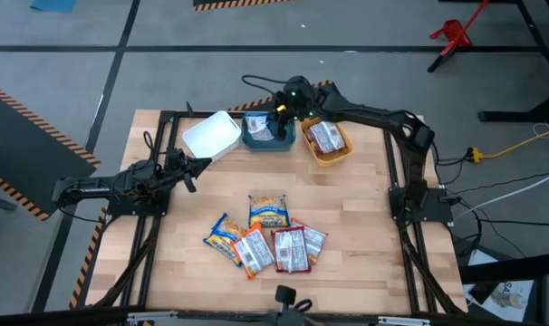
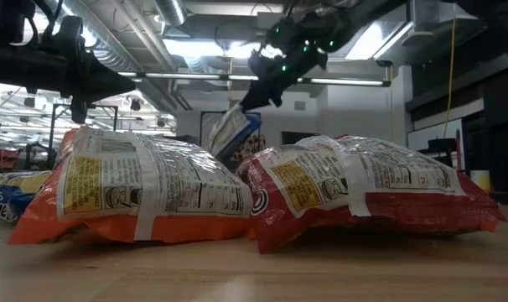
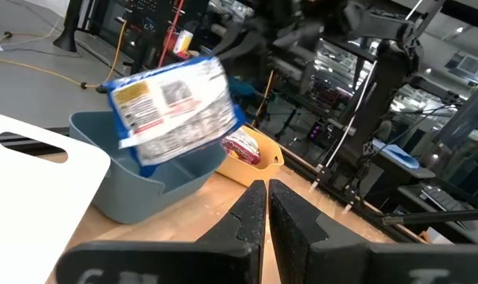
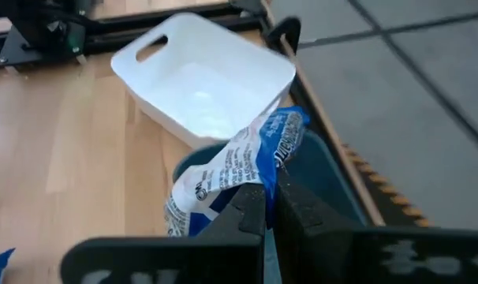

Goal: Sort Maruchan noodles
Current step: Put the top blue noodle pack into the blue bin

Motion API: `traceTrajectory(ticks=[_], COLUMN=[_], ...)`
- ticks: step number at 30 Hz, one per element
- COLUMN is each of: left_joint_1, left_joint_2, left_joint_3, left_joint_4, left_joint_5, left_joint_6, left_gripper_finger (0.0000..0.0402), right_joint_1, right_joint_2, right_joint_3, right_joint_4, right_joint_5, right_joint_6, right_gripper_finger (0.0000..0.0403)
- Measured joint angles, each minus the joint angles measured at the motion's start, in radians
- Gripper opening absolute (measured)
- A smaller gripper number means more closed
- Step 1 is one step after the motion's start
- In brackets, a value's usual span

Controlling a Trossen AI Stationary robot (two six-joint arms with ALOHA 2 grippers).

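Note:
My right gripper [image 4: 267, 207] is over the teal bin [image 1: 267, 136] at the table's far edge, shut on a blue-white noodle packet [image 4: 233, 175], also seen in the left wrist view [image 3: 173, 110] and the low view [image 2: 233, 130]. The orange bin [image 1: 327, 143] beside it holds a red packet [image 1: 323, 136]. The white bin [image 1: 211, 136] stands left of the teal one. Several packets [image 1: 267, 235] lie flat in a cluster near the table's near edge. My left gripper [image 3: 267, 207] is shut and holds nothing, hovering at the table's left side [image 1: 197, 166]. My right gripper pinches the blue-white packet between its two fingers at one end's edge [image 4: 259, 177], coming from above and slanting down. The packet hangs tilted below the fingers, lifted clear, with its lower end [image 3: 156, 158] just above the teal bin's opening.
In the low view an orange packet [image 2: 137, 189] and a red packet [image 2: 363, 189] lie close to the camera. The table's black frame rails [image 1: 397, 172] run along both sides. Bare wood lies between the bins and the packet cluster [image 1: 284, 177].

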Motion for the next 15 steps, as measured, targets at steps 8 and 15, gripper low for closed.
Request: traceTrajectory(ticks=[8,15], left_joint_1=[0.0,0.0], left_joint_2=[0.0,0.0], left_joint_3=[0.0,0.0], left_joint_4=[0.0,0.0], left_joint_5=[-0.001,-0.001], left_joint_6=[0.0,0.0], left_gripper_finger=[0.0012,0.0012], right_joint_1=[-0.033,-0.051], right_joint_2=[0.082,0.102], right_joint_3=[0.0,0.0], right_joint_4=[0.009,-0.044], right_joint_5=[-0.035,0.084], right_joint_6=[0.021,0.015], right_gripper_finger=[0.0,0.0007])
